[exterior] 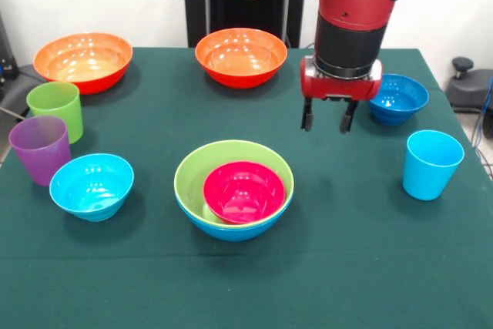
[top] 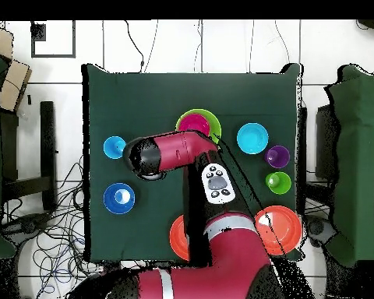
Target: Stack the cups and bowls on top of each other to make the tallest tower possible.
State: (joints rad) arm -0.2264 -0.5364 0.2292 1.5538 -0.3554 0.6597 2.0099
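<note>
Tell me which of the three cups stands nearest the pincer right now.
The light blue cup. It stands alone on the same side of the table as the pincer, while the green cup and purple cup sit together at the opposite edge.

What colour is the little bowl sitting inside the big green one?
Magenta, a pinkish red. The small bowl shows best in the front view, nested in the lime green bowl.

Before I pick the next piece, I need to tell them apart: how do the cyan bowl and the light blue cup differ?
The cyan bowl is wider and squatter; the light blue cup is narrower and taller. The bowl sits close beside the purple cup; the blue cup stands alone across the table. Both are upright, empty and glossy.
</note>
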